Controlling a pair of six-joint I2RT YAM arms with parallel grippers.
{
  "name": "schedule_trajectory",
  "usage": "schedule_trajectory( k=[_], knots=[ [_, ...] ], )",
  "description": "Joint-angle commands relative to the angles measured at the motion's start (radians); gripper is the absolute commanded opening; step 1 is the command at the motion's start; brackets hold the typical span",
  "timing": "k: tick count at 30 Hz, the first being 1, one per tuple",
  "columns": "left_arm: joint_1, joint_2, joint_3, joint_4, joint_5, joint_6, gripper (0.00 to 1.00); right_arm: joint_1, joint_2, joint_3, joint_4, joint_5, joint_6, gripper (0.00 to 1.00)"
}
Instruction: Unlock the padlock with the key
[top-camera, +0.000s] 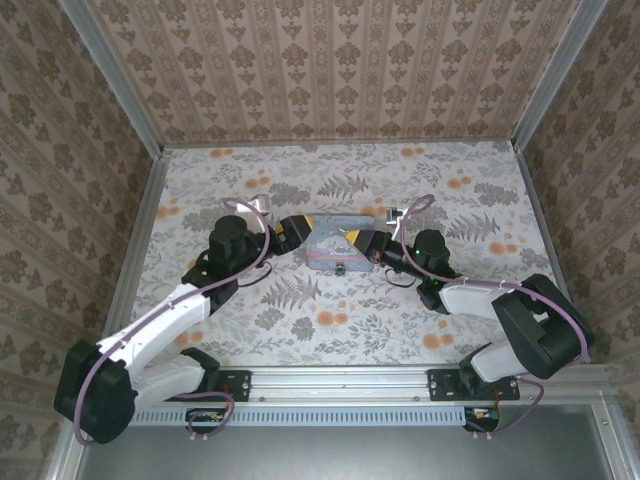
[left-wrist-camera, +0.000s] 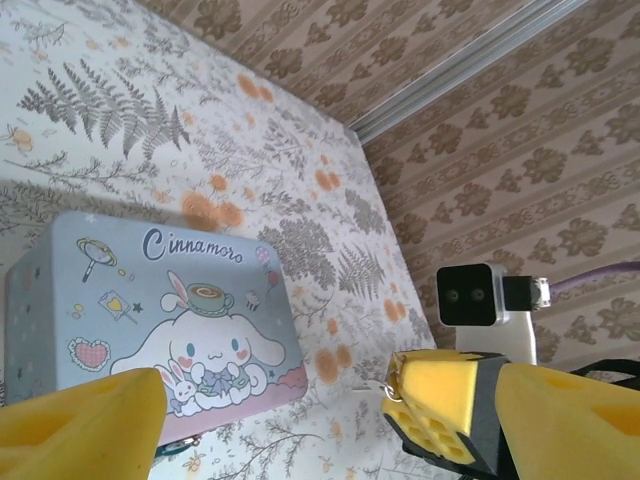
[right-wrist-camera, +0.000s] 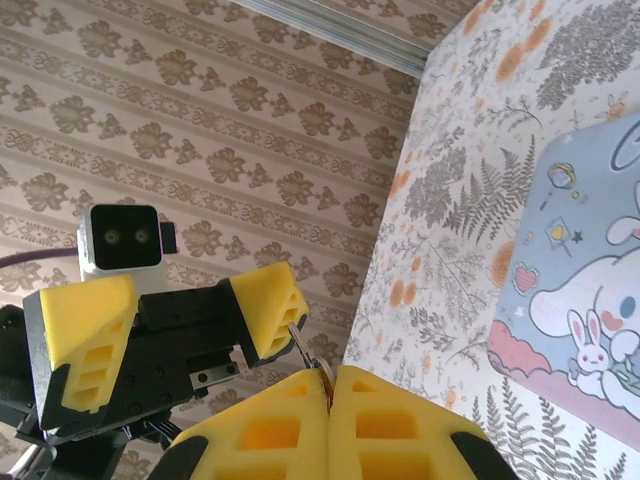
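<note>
Just one tin, one key.

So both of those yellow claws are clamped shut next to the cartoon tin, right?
Not quite: only the right claw is shut, nipping what looks like the key. The left claw is open, its yellow fingers spread wide, as the left wrist view shows. Both are next to the cartoon tin.

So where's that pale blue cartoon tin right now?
Top view: the pale blue rectangular cartoon tin sits central on the flower-printed table, left end effector at its left end, right end effector at its right.
</note>
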Motion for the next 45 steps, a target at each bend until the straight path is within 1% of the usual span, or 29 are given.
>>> schedule_trajectory(
  k=[1,6,12,18,22,25,30,38,44,45],
  knots=[
    [-0.018,0.077,0.051,0.035,0.032,0.010,0.85,-0.004,-0.017,0.007,-0.029,-0.017,-0.017,0.00],
    [-0.064,0.226,0.096,0.173,0.045,-0.042,0.78,-0.003,0.002,0.011,-0.015,-0.009,0.016,0.00],
    [-0.073,0.356,0.117,0.340,0.050,-0.120,0.67,-0.002,0.000,-0.001,-0.008,0.015,0.037,0.00],
    [-0.078,0.447,0.099,0.509,0.062,-0.207,0.60,-0.003,0.011,-0.001,-0.006,0.013,0.046,0.00],
    [-0.086,0.488,0.092,0.570,0.065,-0.243,0.55,-0.003,0.029,0.001,0.007,0.010,0.050,0.00],
    [-0.092,0.504,0.088,0.598,0.068,-0.258,0.52,-0.003,0.047,0.005,0.024,0.010,0.056,0.00],
    [-0.100,0.509,0.087,0.597,0.067,-0.256,0.47,-0.002,0.072,0.013,0.042,0.015,0.061,0.00],
    [-0.115,0.519,0.070,0.593,0.052,-0.253,0.45,-0.004,0.075,0.025,0.043,0.015,0.060,0.00],
    [-0.116,0.528,0.061,0.589,0.042,-0.251,0.45,-0.005,0.050,0.011,0.036,0.020,0.056,0.00],
    [-0.116,0.527,0.063,0.585,0.043,-0.248,0.43,-0.006,0.047,0.011,0.034,0.020,0.056,0.00]
  ],
)
